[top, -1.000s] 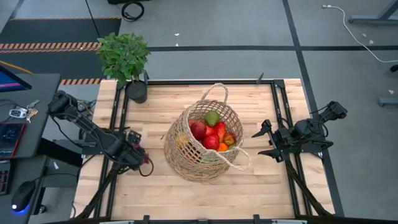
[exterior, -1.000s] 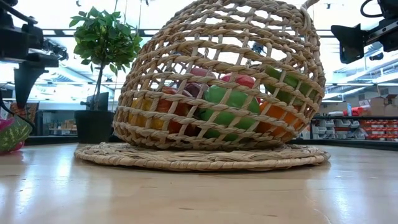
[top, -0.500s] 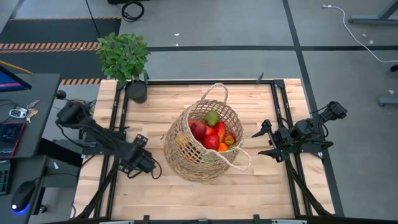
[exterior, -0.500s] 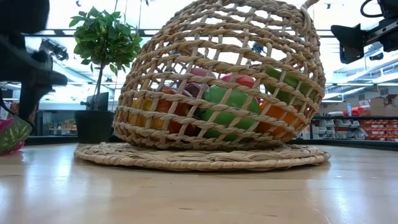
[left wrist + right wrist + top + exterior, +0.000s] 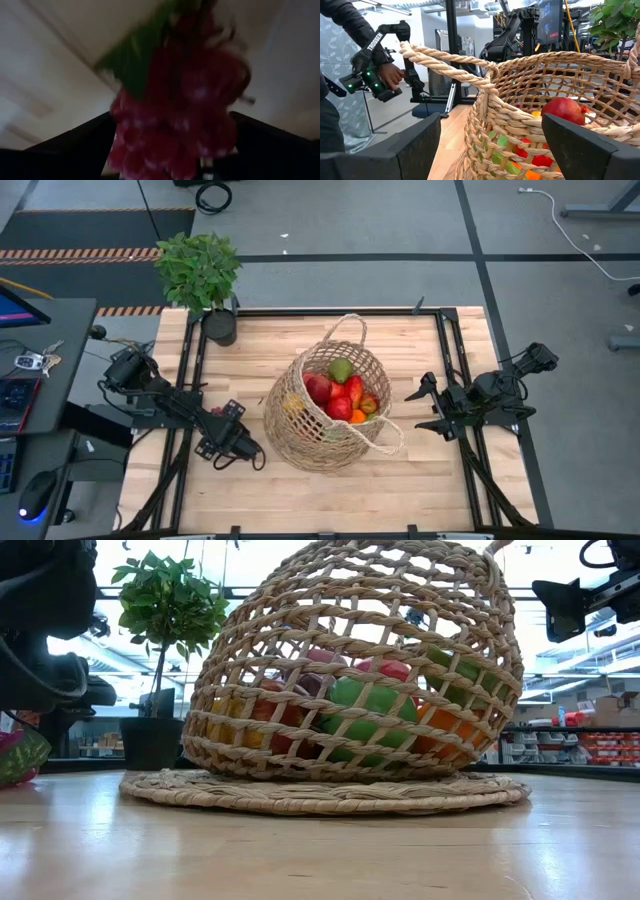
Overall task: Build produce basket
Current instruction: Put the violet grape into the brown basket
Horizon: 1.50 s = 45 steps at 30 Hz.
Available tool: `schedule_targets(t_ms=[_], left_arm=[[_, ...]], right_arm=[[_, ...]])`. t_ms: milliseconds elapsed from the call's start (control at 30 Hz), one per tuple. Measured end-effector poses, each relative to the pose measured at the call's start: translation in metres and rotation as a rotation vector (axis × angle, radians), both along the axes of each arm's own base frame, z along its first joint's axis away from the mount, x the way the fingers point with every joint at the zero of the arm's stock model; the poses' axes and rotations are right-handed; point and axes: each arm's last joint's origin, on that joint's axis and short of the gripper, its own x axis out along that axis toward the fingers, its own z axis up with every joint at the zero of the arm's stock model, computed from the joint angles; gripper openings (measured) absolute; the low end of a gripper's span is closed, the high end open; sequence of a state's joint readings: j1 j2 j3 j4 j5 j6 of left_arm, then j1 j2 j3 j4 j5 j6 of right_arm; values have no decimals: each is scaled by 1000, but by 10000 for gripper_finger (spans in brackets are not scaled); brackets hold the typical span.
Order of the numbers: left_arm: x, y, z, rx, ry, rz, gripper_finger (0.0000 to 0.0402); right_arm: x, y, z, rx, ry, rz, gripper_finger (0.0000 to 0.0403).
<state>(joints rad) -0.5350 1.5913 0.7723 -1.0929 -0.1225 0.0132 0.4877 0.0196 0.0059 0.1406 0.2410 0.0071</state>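
The tan wicker basket (image 5: 325, 405) lies tilted at the table's middle, its mouth turned up and toward the right, one loop handle (image 5: 385, 442) on the wood. Inside it are red, green, orange and yellow produce (image 5: 342, 392); they also show through the weave in the low view (image 5: 360, 705). My left gripper (image 5: 246, 450) is just left of the basket, low over the table, open around a bunch of dark red grapes with a green leaf (image 5: 175, 115). The gripper hides the grapes in the high view. My right gripper (image 5: 425, 406) is open and empty, right of the basket. My left gripper has the grape bunch between its two open fingers (image 5: 75, 147), which stand on either side of the bunch's lower part (image 5: 127, 150). The green leaf (image 5: 132, 62) sticks out past the fingers. The blur hides how far back the bunch reaches.
A leafy plant in a black pot (image 5: 205, 280) stands at the table's far left corner. Black rails (image 5: 190, 380) run along the table's left and right sides. In the right wrist view a person's hand (image 5: 390, 75) holds a device in the room beyond the basket rim (image 5: 485, 80).
My left gripper has gone toward the table's right edge and a little toward the near edge, closing on the basket's left side while staying open. The basket and my right arm have kept still.
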Motion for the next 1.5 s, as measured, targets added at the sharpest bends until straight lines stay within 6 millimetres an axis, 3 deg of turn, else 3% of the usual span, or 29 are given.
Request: schedule_targets(t_ms=[233, 600, 800, 1100, 1267, 1400, 1500], left_arm=[[6, -3, -2, -36, -58, -47, 352], [4, -1, 2, -10, -23, -39, 222], [15, -7, 12, -33, -75, -16, 166], [34, -5, 23, -33, -230, 314, 132], [43, -8, 31, -35, -312, 398, 128], [48, -8, 50, -33, -430, 438, 128], [50, -6, 76, -27, -570, 473, 128]], right_arm=[[0, 0, 0, 0, 0, 0, 350], [0, 0, 0, 0, 0, 0, 350], [0, 0, 0, 0, 0, 0, 350], [0, 0, 0, 0, 0, 0, 350], [0, 0, 0, 0, 0, 0, 350], [0, 0, 0, 0, 0, 0, 350], [0, 0, 0, 0, 0, 0, 350]])
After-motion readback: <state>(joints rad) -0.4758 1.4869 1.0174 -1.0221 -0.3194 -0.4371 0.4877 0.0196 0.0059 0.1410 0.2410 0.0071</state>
